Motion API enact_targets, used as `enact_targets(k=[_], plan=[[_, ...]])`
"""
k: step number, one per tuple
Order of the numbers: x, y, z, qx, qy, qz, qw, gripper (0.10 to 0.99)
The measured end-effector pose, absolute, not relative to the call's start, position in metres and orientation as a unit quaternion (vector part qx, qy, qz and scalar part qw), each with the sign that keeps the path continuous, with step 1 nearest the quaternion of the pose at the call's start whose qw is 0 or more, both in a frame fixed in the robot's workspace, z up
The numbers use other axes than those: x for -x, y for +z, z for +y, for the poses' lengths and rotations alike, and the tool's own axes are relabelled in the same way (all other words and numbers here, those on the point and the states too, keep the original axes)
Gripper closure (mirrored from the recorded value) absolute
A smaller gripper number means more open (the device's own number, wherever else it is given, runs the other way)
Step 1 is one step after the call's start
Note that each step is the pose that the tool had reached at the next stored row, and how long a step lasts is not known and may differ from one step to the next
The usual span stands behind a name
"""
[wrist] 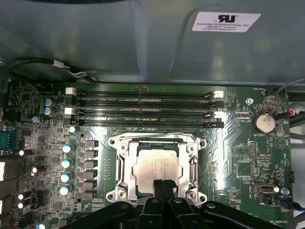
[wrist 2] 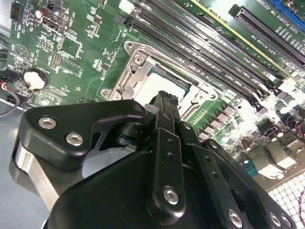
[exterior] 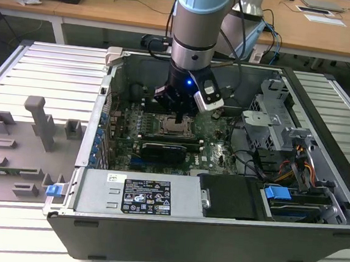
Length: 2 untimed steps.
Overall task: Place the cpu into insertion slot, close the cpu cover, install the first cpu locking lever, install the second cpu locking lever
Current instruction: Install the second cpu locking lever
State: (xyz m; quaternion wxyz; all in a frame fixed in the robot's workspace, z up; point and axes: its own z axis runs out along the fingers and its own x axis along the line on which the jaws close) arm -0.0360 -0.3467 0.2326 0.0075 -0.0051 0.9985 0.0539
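Note:
The cpu point(wrist: 155, 167), a dull silver square, lies flat in the insertion slot point(wrist: 112, 194) on the green motherboard. The grey metal cpu cover point(wrist: 125, 164) lies down around it, its window framing the chip. A thin metal lever rod point(wrist: 157, 135) runs along each socket edge crosswise to the memory slots. My gripper point(wrist: 162, 185) hangs just above the chip's near edge, its black fingertips pressed together with nothing between them. In the second wrist view one fingertip point(wrist 2: 164, 102) stands over the bright cpu point(wrist 2: 164, 86). The exterior view shows the gripper point(exterior: 179, 116) directly over the cpu point(exterior: 175, 127).
Long black memory slots point(wrist: 143, 109) lie beside the socket, with a coin battery point(wrist: 263, 122) and a row of capacitors point(wrist: 66, 162) on either side. The case's walls, power supply point(exterior: 148, 196) and drive cage point(exterior: 275, 109) surround the board. A grey fixture plate point(exterior: 20, 148) lies at the exterior view's left.

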Motion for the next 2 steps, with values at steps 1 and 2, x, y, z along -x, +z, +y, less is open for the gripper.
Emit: enact_targets(k=[1,2], plan=[[0.0360,0.2326,-0.3467,0.005,0.054,0.999,0.007,0.980],[0.0360,0.2326,-0.3467,0.005,0.054,0.999,0.007,0.980]])
